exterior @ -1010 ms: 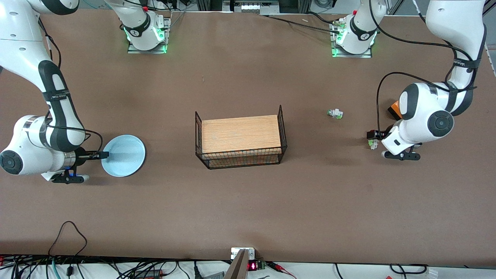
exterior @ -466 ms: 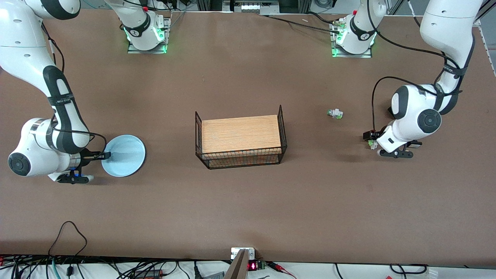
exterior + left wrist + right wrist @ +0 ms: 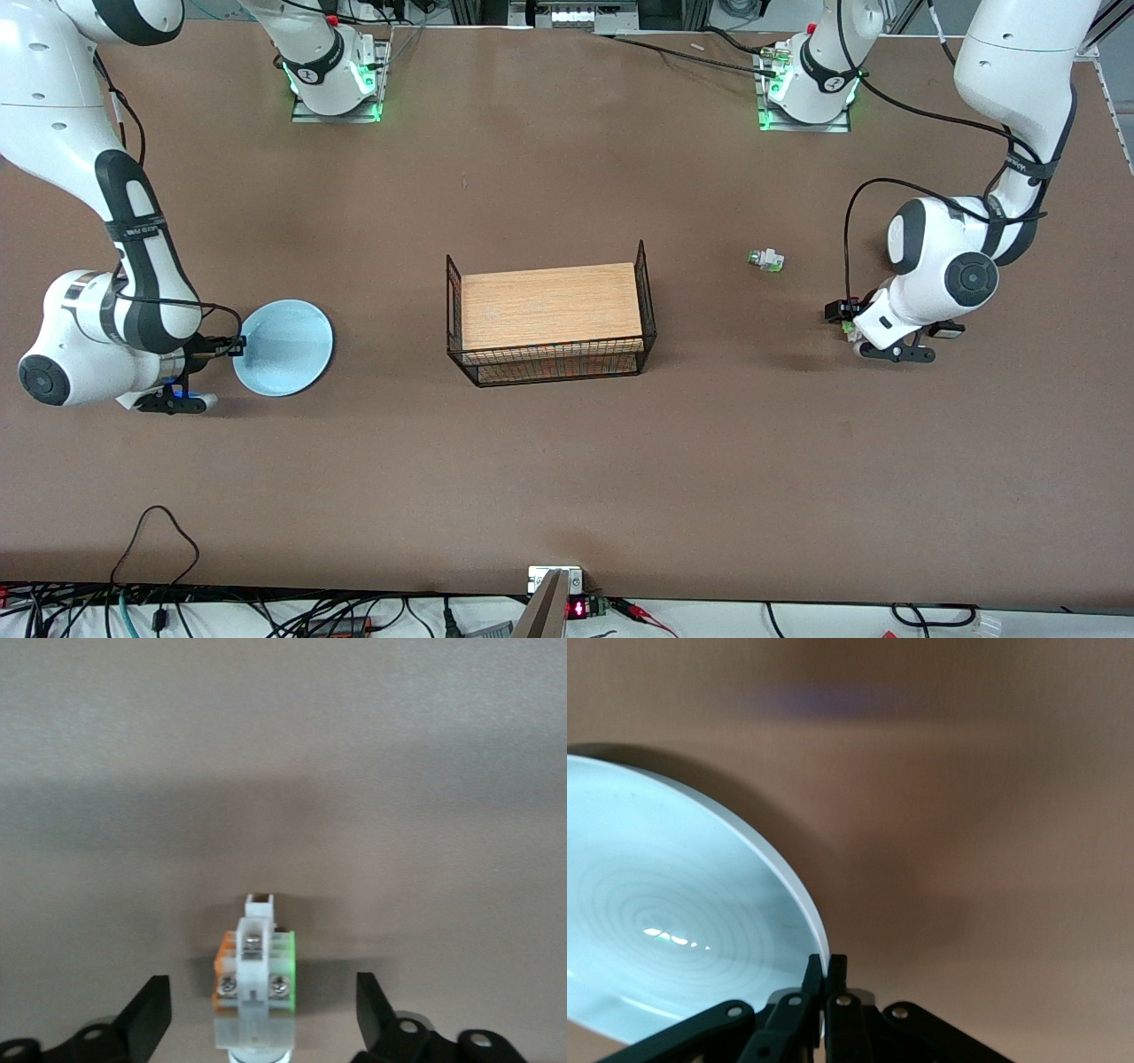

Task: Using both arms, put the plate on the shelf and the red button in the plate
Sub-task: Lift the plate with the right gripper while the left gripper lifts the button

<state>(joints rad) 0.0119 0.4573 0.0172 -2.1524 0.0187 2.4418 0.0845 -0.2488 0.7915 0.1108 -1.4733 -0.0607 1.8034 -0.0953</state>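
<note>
The pale blue plate lies toward the right arm's end of the table and looks tipped, with its gripped edge raised. My right gripper is shut on that rim. In the right wrist view the fingertips pinch the plate edge. Toward the left arm's end, the red button sits on the table under my left gripper. In the left wrist view the white module with green and orange sides lies between the open left gripper, a gap on each side. Its cap is hidden.
A black wire basket holding a wooden board stands mid-table. A second white-green button module lies on the table between the basket and the left arm, farther from the front camera than the red button.
The right gripper has closed on the plate's rim and the plate has tipped up. The left arm has shifted slightly toward the basket, coming down over the button.
</note>
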